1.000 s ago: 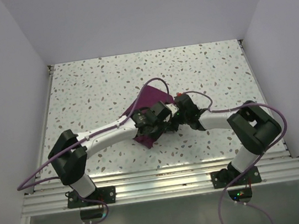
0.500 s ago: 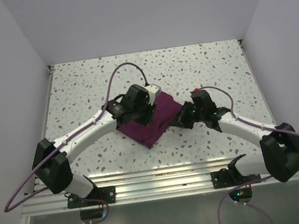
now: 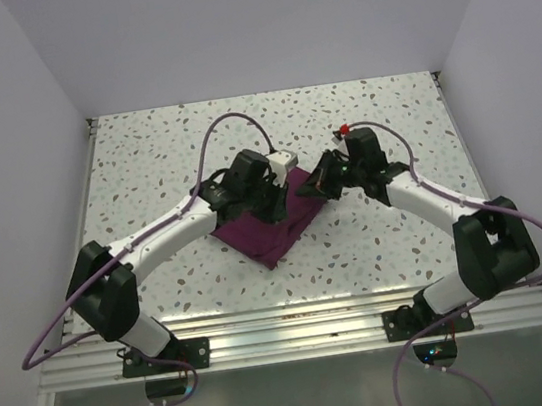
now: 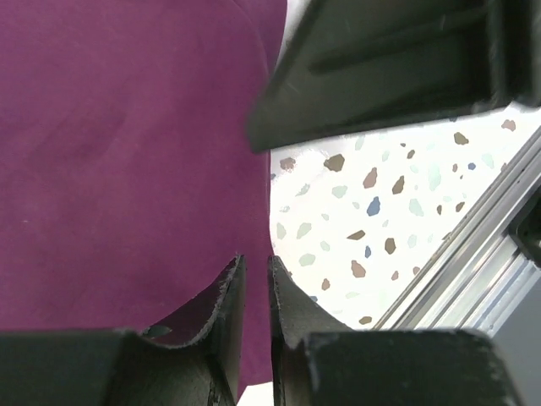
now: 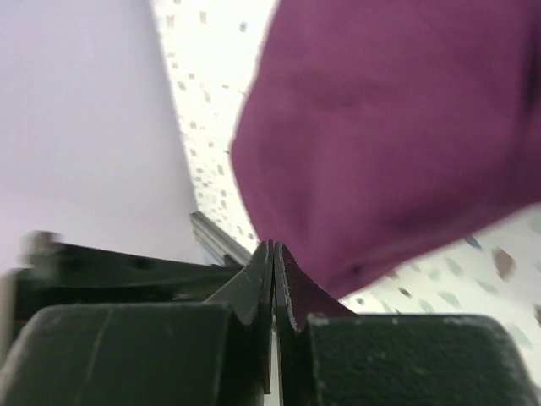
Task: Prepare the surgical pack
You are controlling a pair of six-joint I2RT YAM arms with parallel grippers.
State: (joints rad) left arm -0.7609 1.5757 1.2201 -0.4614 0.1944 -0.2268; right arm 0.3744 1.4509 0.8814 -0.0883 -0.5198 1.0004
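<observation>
In the middle of the top view, on the speckled counter [image 3: 162,148], a dark-purple cloth [image 3: 274,235], folded into a rough diamond with one corner toward the bottom of the frame.

Over the cloth's upper left part, the left tool [image 3: 267,200], pointed down at the fabric. In the left wrist view, its two fingers [image 4: 226,315] at the bottom edge, nearly together, with only a narrow slit between and purple visible through it. The cloth well below the left-hand finger. No fabric pinched there, merely lying behind. Left half of that frame filled by cloth, speckled counter to the right, a strip of metal rail [image 4: 478,254] at lower right, a dark blurred block [image 4: 389,59] across the upper right.

At the cloth's right-hand corner in the top view, the right tool [image 3: 321,184], extended in from the right of the frame. Closed: in the right wrist view, fingers pressed flat together at bottom centre, tips just beside the cloth's lower edge. Cannot tell whether a fold is caught between them. Cloth blurred across the upper right of that frame, pale wall [image 5: 76,110] at upper left, counter between.
</observation>
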